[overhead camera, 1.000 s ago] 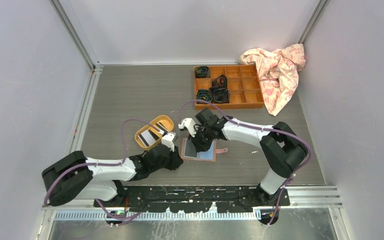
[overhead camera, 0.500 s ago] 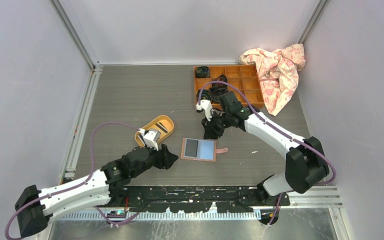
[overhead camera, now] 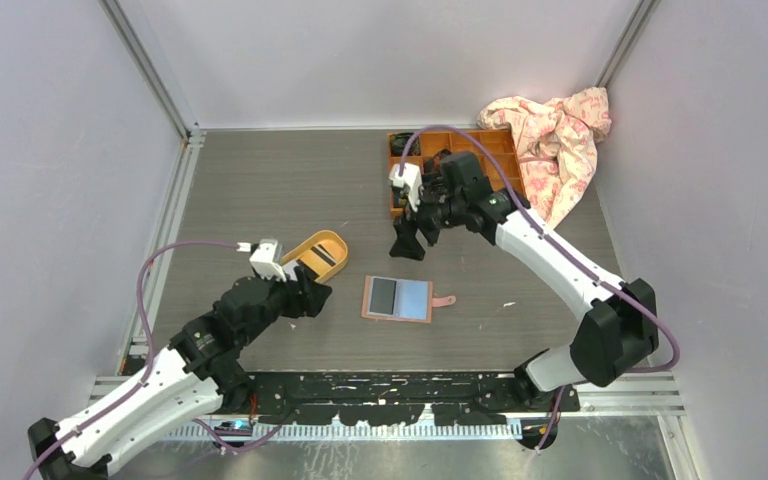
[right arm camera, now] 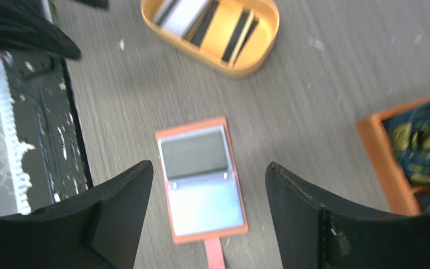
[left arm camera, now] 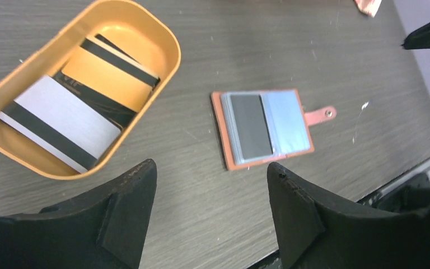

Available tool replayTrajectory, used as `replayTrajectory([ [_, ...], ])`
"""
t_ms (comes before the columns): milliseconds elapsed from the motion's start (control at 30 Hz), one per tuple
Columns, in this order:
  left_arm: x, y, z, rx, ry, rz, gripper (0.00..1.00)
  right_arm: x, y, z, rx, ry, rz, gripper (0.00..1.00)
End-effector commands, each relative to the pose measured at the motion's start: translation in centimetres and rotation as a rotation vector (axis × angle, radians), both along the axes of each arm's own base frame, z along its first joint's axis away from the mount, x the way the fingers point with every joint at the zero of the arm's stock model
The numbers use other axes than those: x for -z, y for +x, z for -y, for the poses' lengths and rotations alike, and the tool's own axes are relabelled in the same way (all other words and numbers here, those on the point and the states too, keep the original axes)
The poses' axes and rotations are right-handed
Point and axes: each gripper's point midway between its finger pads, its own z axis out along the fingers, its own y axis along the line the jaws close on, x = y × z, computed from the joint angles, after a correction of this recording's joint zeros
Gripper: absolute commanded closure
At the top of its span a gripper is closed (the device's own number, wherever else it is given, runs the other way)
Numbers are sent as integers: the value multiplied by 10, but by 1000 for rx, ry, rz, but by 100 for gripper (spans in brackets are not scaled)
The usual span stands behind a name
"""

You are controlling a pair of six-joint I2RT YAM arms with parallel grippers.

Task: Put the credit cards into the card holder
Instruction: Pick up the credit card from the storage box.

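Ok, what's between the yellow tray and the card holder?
Only bare table between the yellow tray and the card holder, clear in the left wrist view.

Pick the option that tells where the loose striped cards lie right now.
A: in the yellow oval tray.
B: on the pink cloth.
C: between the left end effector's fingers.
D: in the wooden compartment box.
A: the credit cards lie overlapping inside the yellow tray, and the card holder lies open apart from it.

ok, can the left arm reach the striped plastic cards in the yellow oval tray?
Likely yes: the left gripper hangs open and empty just beside the tray; the cards lie uncovered.
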Motion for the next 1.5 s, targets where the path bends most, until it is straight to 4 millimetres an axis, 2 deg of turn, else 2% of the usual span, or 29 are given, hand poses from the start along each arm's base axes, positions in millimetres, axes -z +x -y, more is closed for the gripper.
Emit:
replayTrajectory([
  [0, -19, 6, -3, -1, -51, -29, 27, -56, 12, -38, -78, 174, 5, 22],
  [133, -22, 14, -23, -96, -90, -60, 27, -61, 15, -79, -91, 181, -56, 24],
  [233, -17, 16, -42, -176, -96, -75, 28, -50, 8, -113, -105, 161, -146, 25],
  [367, 0, 18, -59, -251, -103, -99, 30, -30, 3, -154, -86, 154, -316, 28],
  [433, 8, 20, -65, -283, -102, -105, 33, -17, 0, -166, -75, 136, -373, 30],
  [567, 19, 20, -79, -347, -50, -119, 38, 12, 1, -179, -42, 101, -460, 31],
  [733, 39, 20, -89, -415, -20, -166, 42, 44, 15, -192, 7, 61, -531, 33],
  [1000, 54, 27, -103, -491, 51, -177, 44, 78, 26, -210, 36, 12, -624, 41],
  [1100, 60, 28, -105, -501, 60, -184, 51, 94, 27, -216, 49, -6, -667, 45],
  [1467, 75, 34, -99, -491, 74, -211, 60, 122, 17, -234, 37, -58, -733, 47],
])
